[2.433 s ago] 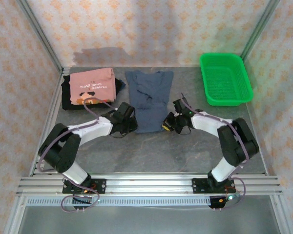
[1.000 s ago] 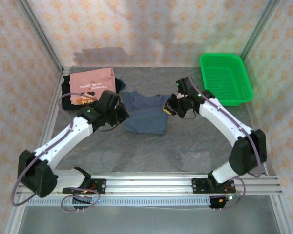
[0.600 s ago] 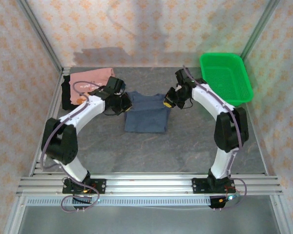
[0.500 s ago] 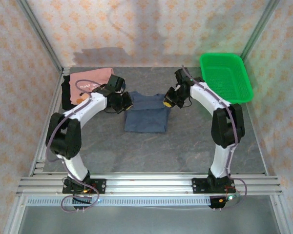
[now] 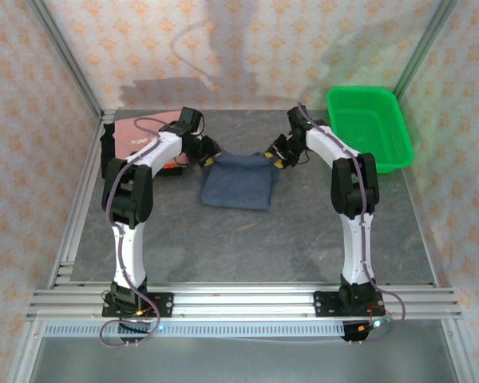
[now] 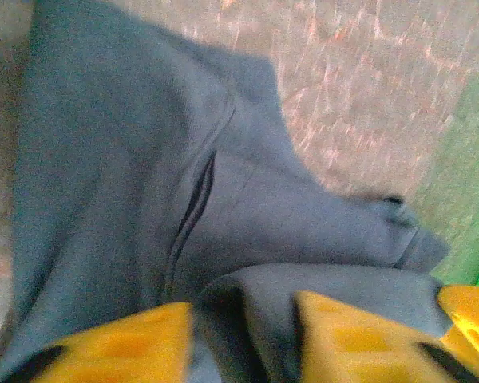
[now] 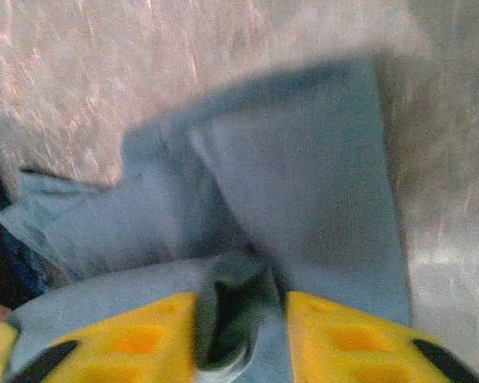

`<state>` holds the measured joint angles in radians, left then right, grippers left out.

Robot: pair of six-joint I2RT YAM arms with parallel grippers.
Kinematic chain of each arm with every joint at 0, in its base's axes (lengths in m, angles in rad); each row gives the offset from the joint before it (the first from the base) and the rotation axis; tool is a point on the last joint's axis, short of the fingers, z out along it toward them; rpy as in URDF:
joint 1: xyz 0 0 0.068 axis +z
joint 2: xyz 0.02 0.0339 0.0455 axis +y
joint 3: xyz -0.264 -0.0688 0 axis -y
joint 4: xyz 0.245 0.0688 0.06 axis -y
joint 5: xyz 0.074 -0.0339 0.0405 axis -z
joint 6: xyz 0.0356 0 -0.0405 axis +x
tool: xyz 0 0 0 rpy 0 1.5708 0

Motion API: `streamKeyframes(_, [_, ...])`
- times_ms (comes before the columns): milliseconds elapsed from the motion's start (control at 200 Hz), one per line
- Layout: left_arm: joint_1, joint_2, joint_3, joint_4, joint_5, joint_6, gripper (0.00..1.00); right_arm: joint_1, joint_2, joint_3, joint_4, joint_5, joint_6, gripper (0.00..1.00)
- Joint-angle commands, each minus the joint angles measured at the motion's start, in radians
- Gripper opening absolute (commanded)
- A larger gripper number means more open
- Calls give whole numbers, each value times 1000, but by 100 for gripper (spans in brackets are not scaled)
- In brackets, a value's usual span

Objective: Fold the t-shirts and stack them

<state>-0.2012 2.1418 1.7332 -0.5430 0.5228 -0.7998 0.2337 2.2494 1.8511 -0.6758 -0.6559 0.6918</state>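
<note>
Left claw [image 6: 243, 323], left wrist view: the two yellow fingers [image 6: 351, 335] are seen partly apart, and a rounded fold of the slate-blue t-shirt [image 6: 104, 159] is bunched in the gap between them; the cloth is not seen to be pressed flat, so the claw is read as open about the fold. Right claw [image 7: 239, 319], right wrist view: the jaws are likewise held partly apart, with a dark crease of the same shirt lying in the gap and the garment spreading away from it in overlapping layers; both wrist views are blurred. In the top view both arms are stretched far forward and bent inward, so that the left claw is placed at the far left corner of the shirt and the right claw at its far right corner. The shirt itself is laid as a compact, roughly square fold near the middle of the grey tabletop [image 5: 247, 239], its far edge slightly rumpled where the claws meet it. At the far left, a salmon-pink t-shirt [image 5: 136, 132] is stacked on a black t-shirt [image 5: 106, 155], the left forearm crossing in front of the pile. At the far right corner a green mesh basket [image 5: 363, 89] is set, well apart from the shirts.
</note>
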Motion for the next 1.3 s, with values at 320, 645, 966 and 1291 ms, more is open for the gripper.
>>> streamKeyframes(320, [18, -309, 34, -132, -46, 134, 64, -30, -354, -224, 181, -34, 30, 67])
streamKeyframes(645, [18, -591, -488, -51, -70, 260, 96, 139, -767, -666, 201, 13, -111, 91])
streamKeyframes(966, [3, -421, -520, 73, -91, 333, 96, 252, -1042, -938, 297, 58, -1, 99])
streamKeyframes(1291, [-73, -239, -363, 58, -196, 335, 95, 255, -1133, -1020, 307, 62, 52, 99])
